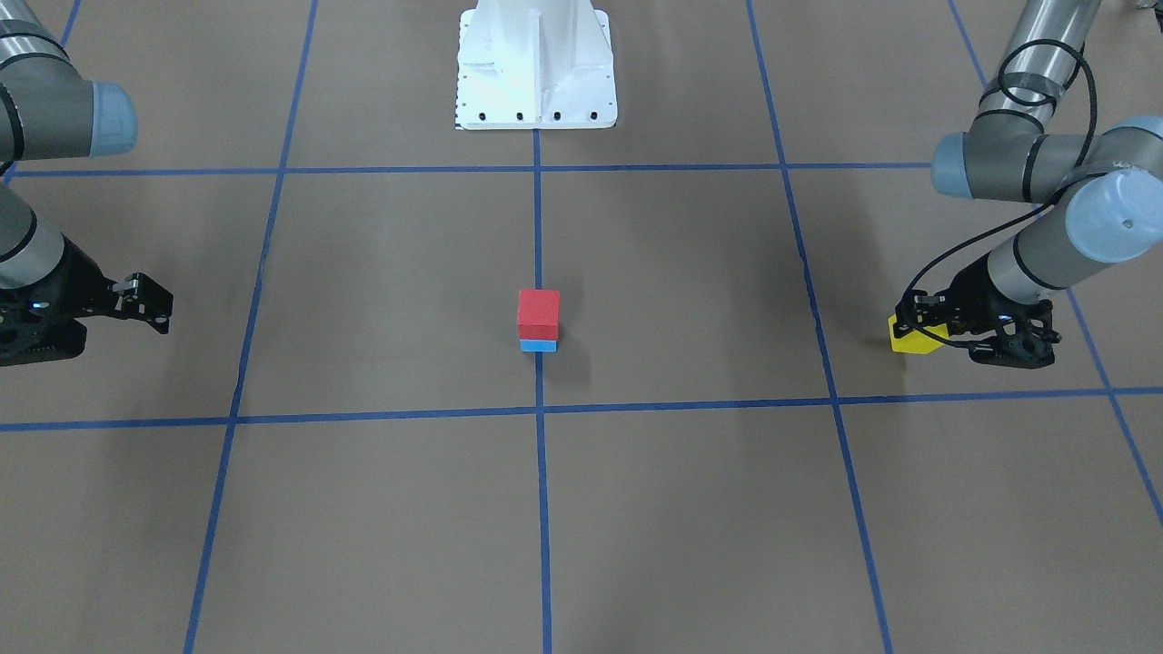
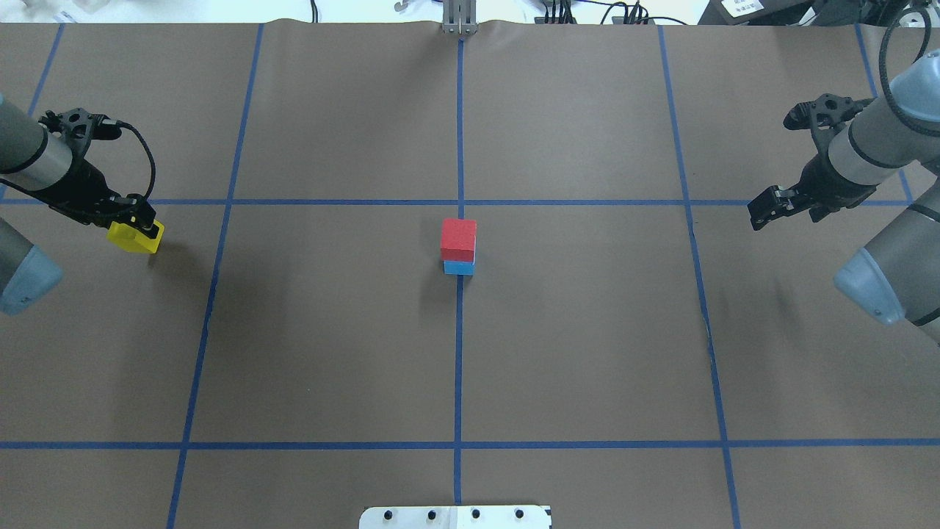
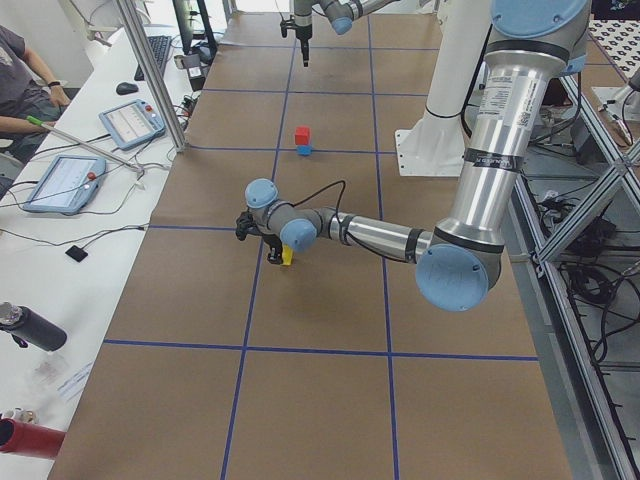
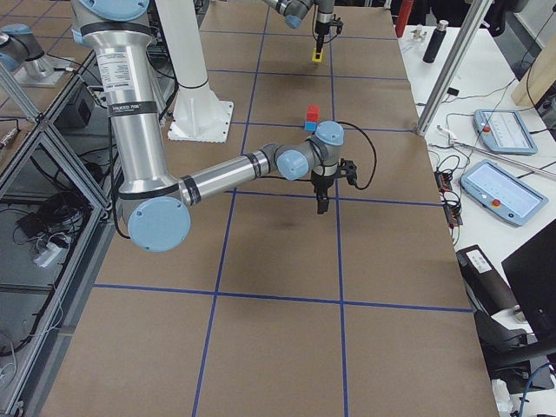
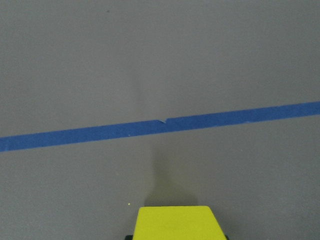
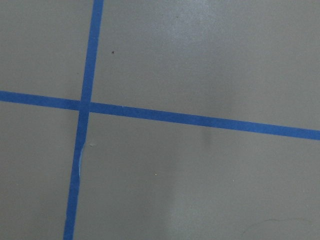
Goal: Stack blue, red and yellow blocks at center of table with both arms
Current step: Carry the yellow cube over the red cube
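Your left gripper (image 2: 141, 229) squeezes the yellow block (image 2: 129, 239), way out left. The red block (image 2: 458, 239) sits on the blue block (image 2: 459, 268) in the middle, off to its right. Your right gripper (image 2: 762, 209) is far right, loose and empty.

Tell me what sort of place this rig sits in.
Most likely a robotics research lab. The brown paper-covered table carries a blue tape grid, a white side bench holds touchscreen control pendants, and a seated person works beside the table.
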Motion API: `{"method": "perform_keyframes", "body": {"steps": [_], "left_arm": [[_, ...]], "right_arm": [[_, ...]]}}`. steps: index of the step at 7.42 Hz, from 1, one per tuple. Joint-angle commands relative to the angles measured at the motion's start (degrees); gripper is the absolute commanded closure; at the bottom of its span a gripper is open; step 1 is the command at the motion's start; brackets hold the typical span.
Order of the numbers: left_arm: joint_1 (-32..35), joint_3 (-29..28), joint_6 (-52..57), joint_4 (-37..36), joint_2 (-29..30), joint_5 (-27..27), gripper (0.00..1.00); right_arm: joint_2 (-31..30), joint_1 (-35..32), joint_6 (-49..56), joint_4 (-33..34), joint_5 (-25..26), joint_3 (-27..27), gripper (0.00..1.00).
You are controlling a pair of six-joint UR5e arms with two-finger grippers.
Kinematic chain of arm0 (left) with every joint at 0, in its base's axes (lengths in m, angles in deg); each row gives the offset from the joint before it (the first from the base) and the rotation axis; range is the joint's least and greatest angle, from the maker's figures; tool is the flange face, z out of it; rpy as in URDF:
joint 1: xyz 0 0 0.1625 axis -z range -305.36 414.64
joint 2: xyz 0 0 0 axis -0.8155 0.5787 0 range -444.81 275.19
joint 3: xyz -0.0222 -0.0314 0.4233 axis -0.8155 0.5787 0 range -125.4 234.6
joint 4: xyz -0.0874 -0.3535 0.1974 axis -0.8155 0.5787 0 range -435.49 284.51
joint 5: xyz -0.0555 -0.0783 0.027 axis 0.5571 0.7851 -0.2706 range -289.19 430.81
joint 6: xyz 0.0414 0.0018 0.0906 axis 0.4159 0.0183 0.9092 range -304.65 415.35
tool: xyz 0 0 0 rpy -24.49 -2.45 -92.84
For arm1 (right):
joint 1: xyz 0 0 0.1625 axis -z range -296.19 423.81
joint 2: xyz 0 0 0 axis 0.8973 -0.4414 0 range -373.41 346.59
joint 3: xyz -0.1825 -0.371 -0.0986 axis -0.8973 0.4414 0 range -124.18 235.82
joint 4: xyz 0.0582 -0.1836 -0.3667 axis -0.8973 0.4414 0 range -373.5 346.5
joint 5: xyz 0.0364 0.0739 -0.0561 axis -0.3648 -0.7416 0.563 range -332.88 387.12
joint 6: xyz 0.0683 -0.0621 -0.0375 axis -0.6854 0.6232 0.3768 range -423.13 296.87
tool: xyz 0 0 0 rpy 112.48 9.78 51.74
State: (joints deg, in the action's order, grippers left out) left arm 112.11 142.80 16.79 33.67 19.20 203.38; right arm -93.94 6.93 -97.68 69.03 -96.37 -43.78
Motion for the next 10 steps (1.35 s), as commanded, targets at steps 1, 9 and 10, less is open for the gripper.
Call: {"method": "perform_keyframes", "body": {"steps": [1, 9, 10], "left_arm": [[-1.1, 8.5, -5.0, -18.5, 11.1, -0.5, 1.0], [-21.0, -9.0, -26.7, -22.1, 44.6, -17.2, 1.0], [-21.0, -10.2, -24.3, -22.3, 45.0, -18.7, 1.0]], "right_arm": [[-0.1, -0.1, 0.0, 0.0, 0.0, 0.0, 0.0], [-0.8, -1.4, 1.1, 0.2, -0.3, 0.9, 0.0], [-0.7, -1.4, 1.0, 0.1, -0.2, 1.0, 0.0]]}}
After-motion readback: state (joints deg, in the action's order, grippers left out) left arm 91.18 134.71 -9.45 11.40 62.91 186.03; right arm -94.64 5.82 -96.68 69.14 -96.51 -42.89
